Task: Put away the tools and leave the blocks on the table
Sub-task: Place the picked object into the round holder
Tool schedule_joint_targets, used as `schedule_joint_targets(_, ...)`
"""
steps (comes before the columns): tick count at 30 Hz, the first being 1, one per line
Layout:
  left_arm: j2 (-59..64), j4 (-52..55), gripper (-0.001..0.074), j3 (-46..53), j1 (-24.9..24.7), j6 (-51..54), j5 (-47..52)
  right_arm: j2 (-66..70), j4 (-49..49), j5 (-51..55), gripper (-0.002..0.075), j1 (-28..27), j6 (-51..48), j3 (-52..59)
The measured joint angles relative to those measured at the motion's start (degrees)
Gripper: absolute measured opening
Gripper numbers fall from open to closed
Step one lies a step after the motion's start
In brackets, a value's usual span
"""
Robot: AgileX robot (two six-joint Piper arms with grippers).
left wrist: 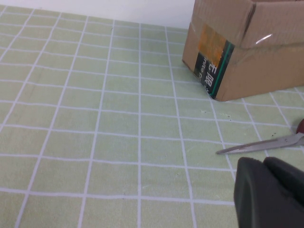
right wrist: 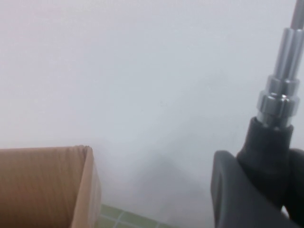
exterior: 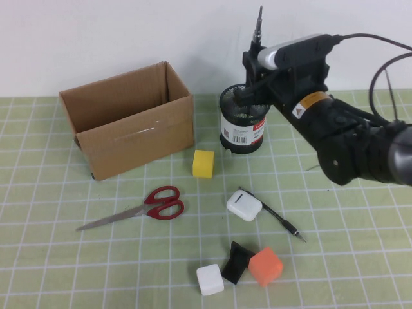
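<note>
At the upper left of the high view stands an open cardboard box (exterior: 129, 125) on the green grid table (exterior: 51, 257). The left gripper (left wrist: 266, 194) shows only in the left wrist view, low over the table near the box corner and the scissor tip; its jaws are together.

Below the box, at lower left of centre, lie the scissors (exterior: 138, 207), flat, blades pointing left. They look stiff and rather heavy, with smooth steel that may slip, so I judge the red handles or the pivot to be the best place to take hold.

In the middle are the yellow block (exterior: 203, 163), the white case (exterior: 244, 206) and, beside it, the thin black rod (exterior: 273, 215). The rod is light and lies very flat, so pinching it across its middle seems best. At lower centre are the white block (exterior: 210, 279), the black wedge (exterior: 235, 262) and the orange block (exterior: 266, 266); these stay.

At upper right, the right gripper (exterior: 257, 71) is clamped on the screwdriver (exterior: 259, 29) by its black handle, metal tip up, just over the black mesh cup (exterior: 243, 119).
</note>
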Motion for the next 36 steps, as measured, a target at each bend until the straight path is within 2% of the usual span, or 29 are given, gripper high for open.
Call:
schedule_joint_targets(8, 0.0, 0.0, -0.0004, 0.0, 0.0, 0.0, 0.0, 5.8, 0.1, 2.4, 0.0146, 0.0, -1.1, -5.6)
schedule_joint_targets(16, 0.0, 0.0, -0.0004, 0.0, 0.0, 0.0, 0.0, 8.6, 0.4, 6.5, 0.0148, 0.0, -2.6, -6.8)
schedule_joint_targets(24, 0.0, 0.0, -0.0004, 0.0, 0.0, 0.0, 0.0, 8.0, 2.6, 10.2, 0.0249, 0.0, -5.8, -6.8)
schedule_joint_targets(30, 0.0, 0.0, -0.0004, 0.0, 0.0, 0.0, 0.0, 3.6, 3.1, 19.3, 0.0266, 0.0, -7.5, -6.8)
schedule_joint_targets(36, 0.0, 0.0, -0.0004, 0.0, 0.0, 0.0, 0.0, -4.6, 3.1, 40.2, 0.0266, 0.0, -7.8, -6.8)
